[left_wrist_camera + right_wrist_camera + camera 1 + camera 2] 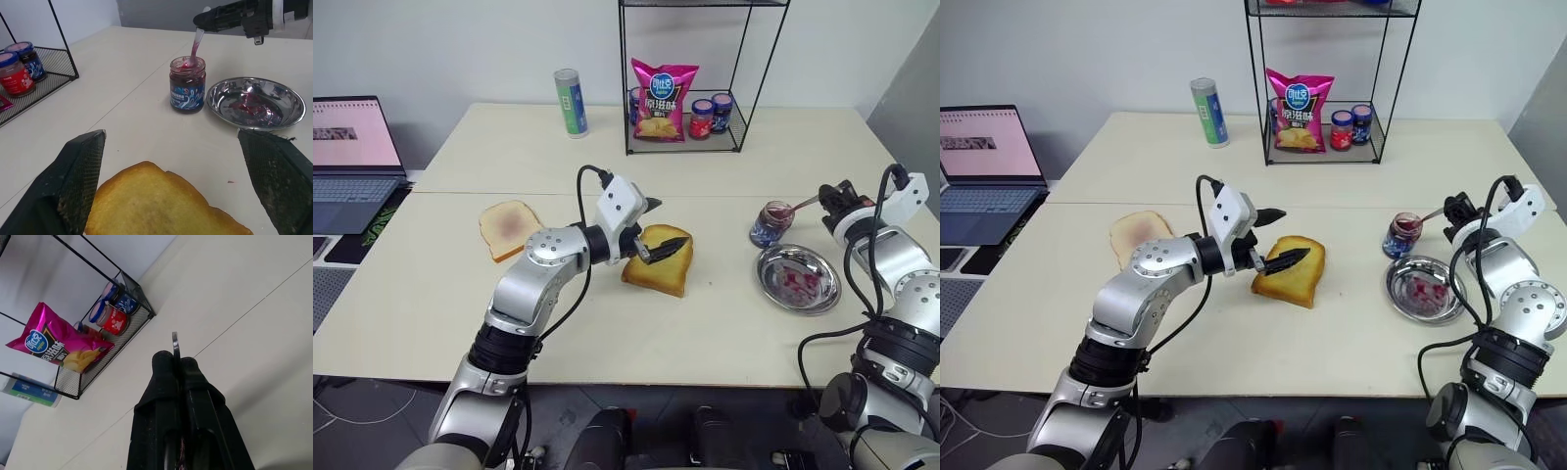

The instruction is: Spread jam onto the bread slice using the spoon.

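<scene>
The right gripper (822,201) pinches the spoon (196,45), its bowl dipped in the jam jar (188,90), while the wide-open left gripper (661,233) hovers over the bread slice (662,264).

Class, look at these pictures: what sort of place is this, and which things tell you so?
Probably an office or lab set up for a food test: a plain table with an open laptop, a wire rack of snacks, and bare walls.

Setting, as I see it from my station: office or lab room. Evidence: two pale tables (724,323) pushed together, open laptop (352,162) at the left, bare white wall (460,49), black wire shelf (700,78), loose cables (352,406) on the floor.
</scene>
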Robot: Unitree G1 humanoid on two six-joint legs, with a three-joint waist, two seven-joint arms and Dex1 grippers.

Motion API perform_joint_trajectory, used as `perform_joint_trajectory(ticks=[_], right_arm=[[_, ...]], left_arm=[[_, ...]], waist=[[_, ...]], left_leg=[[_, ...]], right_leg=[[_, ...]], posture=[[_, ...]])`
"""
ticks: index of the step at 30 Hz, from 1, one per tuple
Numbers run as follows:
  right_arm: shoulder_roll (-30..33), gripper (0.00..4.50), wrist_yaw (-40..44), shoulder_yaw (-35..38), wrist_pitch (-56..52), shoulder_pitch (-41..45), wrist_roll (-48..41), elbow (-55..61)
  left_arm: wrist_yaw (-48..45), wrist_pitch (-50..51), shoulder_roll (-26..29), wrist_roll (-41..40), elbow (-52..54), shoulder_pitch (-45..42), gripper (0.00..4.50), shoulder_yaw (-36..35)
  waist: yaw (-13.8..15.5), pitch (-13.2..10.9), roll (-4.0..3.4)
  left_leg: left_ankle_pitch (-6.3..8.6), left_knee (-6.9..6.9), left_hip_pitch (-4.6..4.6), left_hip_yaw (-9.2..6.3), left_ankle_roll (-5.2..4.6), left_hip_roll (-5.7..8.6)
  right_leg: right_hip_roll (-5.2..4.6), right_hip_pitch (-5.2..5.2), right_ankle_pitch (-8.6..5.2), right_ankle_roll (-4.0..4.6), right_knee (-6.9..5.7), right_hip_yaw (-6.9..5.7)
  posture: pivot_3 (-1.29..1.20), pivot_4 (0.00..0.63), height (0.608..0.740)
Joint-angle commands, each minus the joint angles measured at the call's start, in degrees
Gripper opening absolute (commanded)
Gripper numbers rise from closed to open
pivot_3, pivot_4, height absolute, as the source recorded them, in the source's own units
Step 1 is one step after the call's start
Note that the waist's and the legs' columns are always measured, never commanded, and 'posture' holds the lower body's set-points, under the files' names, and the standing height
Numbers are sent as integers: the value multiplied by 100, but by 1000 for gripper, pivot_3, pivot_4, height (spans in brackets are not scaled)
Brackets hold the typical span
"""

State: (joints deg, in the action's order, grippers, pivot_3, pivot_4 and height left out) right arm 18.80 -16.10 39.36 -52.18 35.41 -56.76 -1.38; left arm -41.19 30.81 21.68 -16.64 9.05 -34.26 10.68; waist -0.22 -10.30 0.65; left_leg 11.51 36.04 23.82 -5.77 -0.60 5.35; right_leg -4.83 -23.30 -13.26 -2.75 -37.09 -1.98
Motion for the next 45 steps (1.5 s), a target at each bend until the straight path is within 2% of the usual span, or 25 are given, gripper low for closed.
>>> perform_joint_trajectory(ticks=[1,13,20,26,35,38,40,43,45], right_arm=[[-73,15,-230,300,151,223,-437,70],[-60,15,-477,379,219,147,-889,105],[114,15,-405,464,164,-175,-1307,313],[21,15,-394,663,409,-500,-1976,470],[-50,15,-441,549,857,-450,-2859,691],[33,15,-219,182,751,-361,-3092,878],[88,15,75,-422,492,-291,-2972,1149],[86,15,484,-1352,298,-110,-2527,1405],[222,15,915,-2066,268,11,-1880,1560]], left_arm=[[-19,-78,-1,-30,103,-83,4500,-103],[-78,-55,23,-32,155,-42,4500,-95],[-175,-75,49,-57,126,-75,4500,-90],[-485,-86,20,-327,63,-313,4500,-206],[-882,-100,243,-594,-138,-586,4500,-458],[-930,-63,467,-619,-93,-488,4500,-584],[-918,74,744,-688,92,-250,4500,-799],[-864,298,1181,-786,475,269,4500,-1136],[-756,506,1396,-887,890,765,4500,-1383]], waist=[[0,0,0],[-1,0,0],[0,0,0],[-2,0,0],[-11,0,-1],[-18,-1,-1],[-63,-3,-10],[-198,-5,-20],[-219,-6,-20]], left_leg=[[0,0,0,0,0,0],[0,0,0,1,0,0],[0,0,0,1,0,0],[0,1,0,0,-1,-2],[0,-1,0,3,-1,-2],[0,0,-1,3,-1,-3],[0,-1,-1,4,-1,-4],[0,-9,-2,6,-1,-10],[0,-17,-2,7,-1,-15]], right_leg=[[0,0,0,0,0,0],[1,0,0,0,-1,0],[0,0,0,0,0,0],[0,1,0,0,0,0],[1,1,-1,-1,1,-2],[1,0,-1,-1,0,-1],[2,-2,-1,-1,-1,0],[2,-8,-2,1,-2,3],[3,-16,-5,6,-5,7]], posture=[[0,150,740],[0,150,740],[0,150,740],[0,150,740],[0,150,740],[0,150,740],[0,150,740],[0,150,740],[0,150,740]])
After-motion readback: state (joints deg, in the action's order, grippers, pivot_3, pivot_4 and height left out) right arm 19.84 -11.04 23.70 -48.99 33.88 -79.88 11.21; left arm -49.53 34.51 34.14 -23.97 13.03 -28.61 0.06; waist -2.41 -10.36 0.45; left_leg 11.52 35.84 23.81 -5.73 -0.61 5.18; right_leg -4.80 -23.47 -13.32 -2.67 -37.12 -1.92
